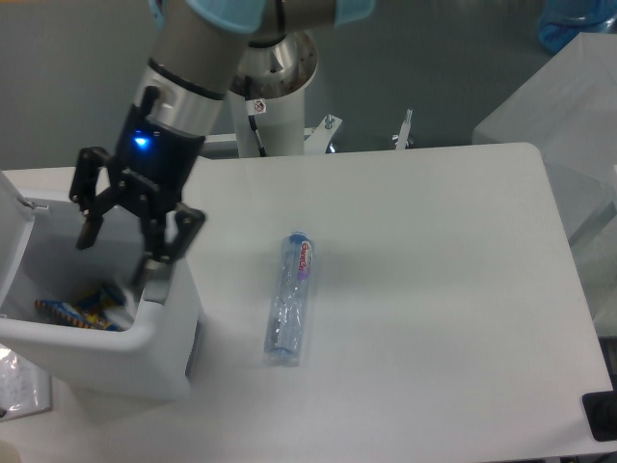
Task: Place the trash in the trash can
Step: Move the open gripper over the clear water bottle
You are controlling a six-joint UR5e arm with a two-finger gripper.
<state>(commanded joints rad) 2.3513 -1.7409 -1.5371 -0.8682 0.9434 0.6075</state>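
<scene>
The clear plastic bottle (pixel 291 297) with a red-and-blue label lies on its side in the middle of the white table, well to the right of the trash can. The white trash can (pixel 125 371) stands at the table's left edge with its lid (pixel 12 198) swung open. My gripper (pixel 116 257) hangs over the can's open top with its fingers spread and nothing between them. Just below it, inside the can, is a small pale clear piece (pixel 120 295) that looks like the wrapper, beside a colourful packet (pixel 72 310).
The robot's base column (pixel 275 92) stands at the table's back edge, with two metal clamps (pixel 405 127) beside it. A pale grey box (pixel 578 96) sits off the table at the right. A black object (pixel 603 415) is at the lower right corner.
</scene>
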